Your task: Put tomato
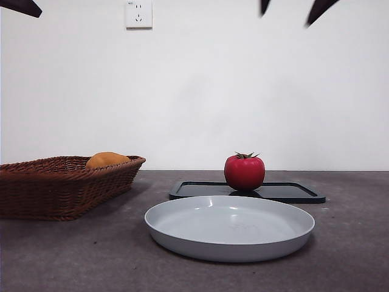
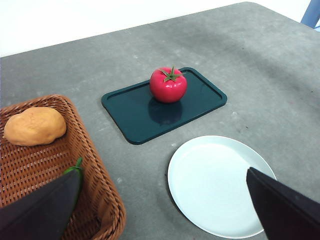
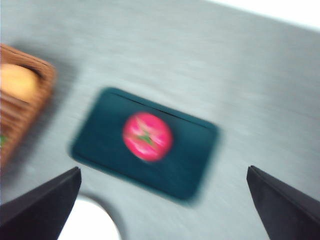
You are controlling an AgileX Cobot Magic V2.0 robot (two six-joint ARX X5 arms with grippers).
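Note:
The glossy red tomato (image 1: 244,172) with a green stem stands on a dark green tray (image 1: 292,192) behind the plate. The left wrist view shows the tomato (image 2: 168,85) on the tray (image 2: 130,115), well away from my left gripper (image 2: 165,210), which is open and empty. My right gripper (image 3: 165,205) is high above the tomato (image 3: 147,136), open and empty, and its picture is blurred by motion. Its two black tips (image 1: 292,7) show at the top of the front view. A black tip of the left gripper (image 1: 21,7) shows at the top left corner.
A pale grey plate (image 1: 182,234) lies at the front, just before the tray. A brown wicker basket (image 1: 61,188) at the left holds a rounded orange fruit (image 1: 107,160) and a green vegetable (image 2: 75,172). A white wall with a socket (image 1: 138,13) stands behind.

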